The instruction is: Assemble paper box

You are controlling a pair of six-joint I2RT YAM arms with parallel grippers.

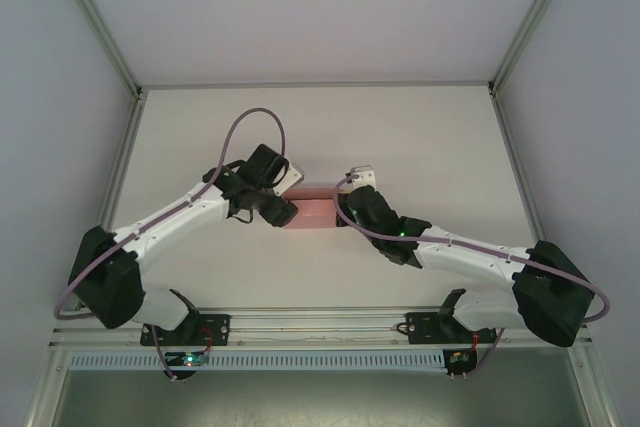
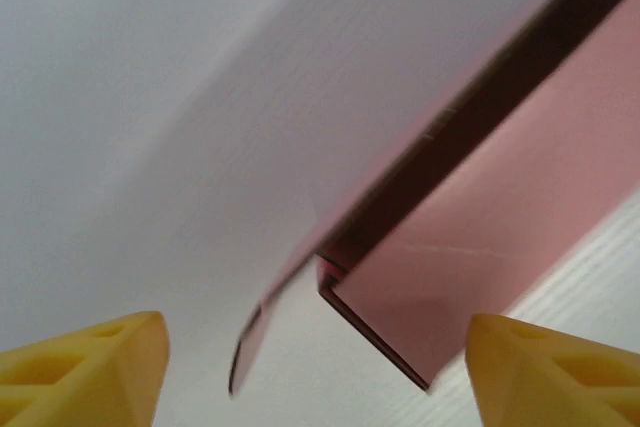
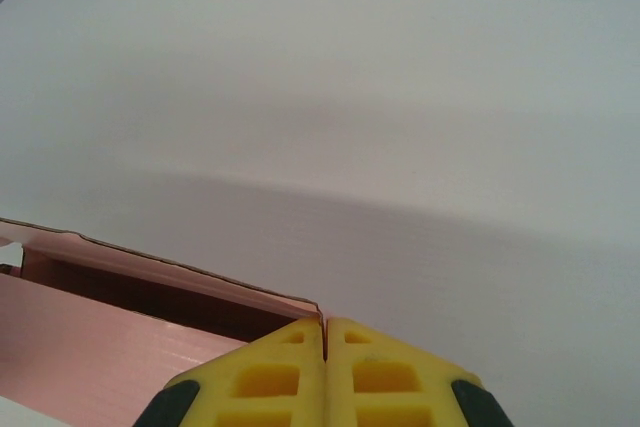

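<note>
Currently, paper box [image 1: 312,210]: held in the air above the table [image 1: 420,137] between the arms, long axis running left to right, one end pointing at each gripper. Left gripper [image 2: 318,377]: fingers standing spread either side of the loose end flap [image 2: 262,332], touching nothing. Right gripper [image 3: 325,362]: fingers pressing together at the opposite corner, card held between them. Risk: left fingers closing off-centre, creasing the thin flap or shoving the box askew
</note>
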